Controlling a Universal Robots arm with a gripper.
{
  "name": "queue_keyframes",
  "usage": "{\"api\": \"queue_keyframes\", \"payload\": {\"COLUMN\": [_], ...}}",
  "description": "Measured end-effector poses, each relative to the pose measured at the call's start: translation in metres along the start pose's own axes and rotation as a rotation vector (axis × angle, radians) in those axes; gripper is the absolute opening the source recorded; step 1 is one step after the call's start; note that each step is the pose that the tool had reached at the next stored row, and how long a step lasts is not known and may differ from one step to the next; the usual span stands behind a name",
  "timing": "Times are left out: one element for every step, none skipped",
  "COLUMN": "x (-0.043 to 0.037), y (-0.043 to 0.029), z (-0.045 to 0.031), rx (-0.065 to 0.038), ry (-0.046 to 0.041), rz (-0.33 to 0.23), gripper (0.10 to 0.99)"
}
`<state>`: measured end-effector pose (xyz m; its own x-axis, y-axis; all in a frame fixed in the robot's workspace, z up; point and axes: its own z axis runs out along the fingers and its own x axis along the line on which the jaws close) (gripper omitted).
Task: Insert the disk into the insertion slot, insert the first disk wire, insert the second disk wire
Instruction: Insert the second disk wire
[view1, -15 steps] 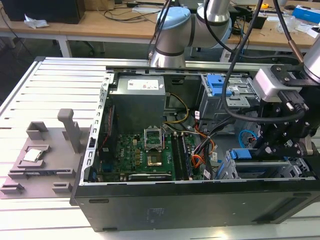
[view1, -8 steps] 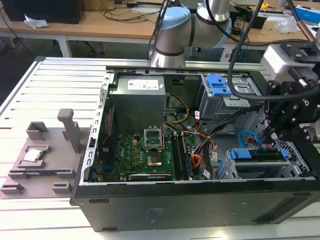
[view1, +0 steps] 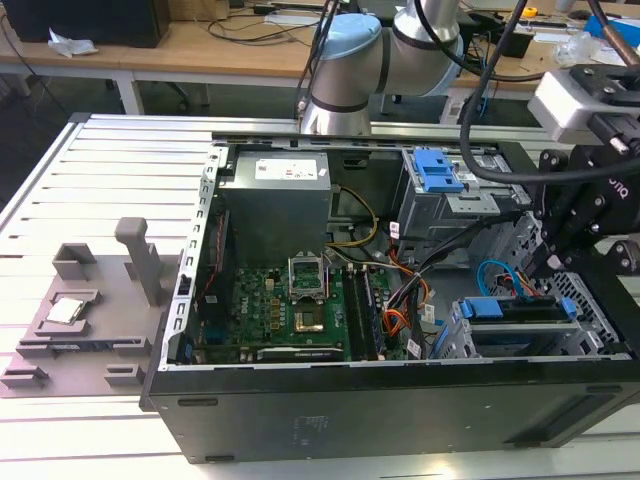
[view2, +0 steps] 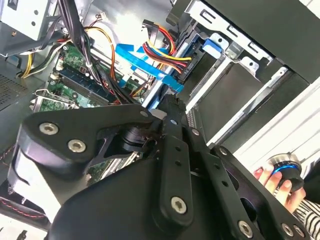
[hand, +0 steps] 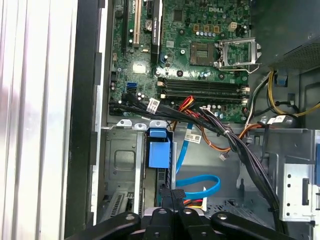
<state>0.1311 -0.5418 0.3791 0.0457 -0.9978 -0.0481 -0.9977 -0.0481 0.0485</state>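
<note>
The silver drive in its blue plastic carrier (view1: 520, 312) already sits in the perforated metal bay (view1: 455, 340), black hand (hand: 172, 196) clenched on the orange-red lead's plug (hand: 192, 202), so I'd push straight, gently.

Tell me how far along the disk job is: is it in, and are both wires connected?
Done: the disk sits in the insertion slot. In hand: the gripper is at the disk's cable end, beside the first disk wire and the second disk wire. Left: whether either plug is seated cannot be told.
</note>
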Motion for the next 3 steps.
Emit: {"api": "queue_keyframes", "payload": {"x": [0.0000, 0.0000, 0.0000], "y": [0.0000, 0.0000, 0.0000], "z": [-0.0001, -0.0001, -0.0002], "rx": [0.000, 0.000, 0.000], "ry": [0.0000, 0.0000, 0.0001], "rz": [0.000, 0.000, 0.000], "gripper": [0.106, 0.106, 0.106]}}
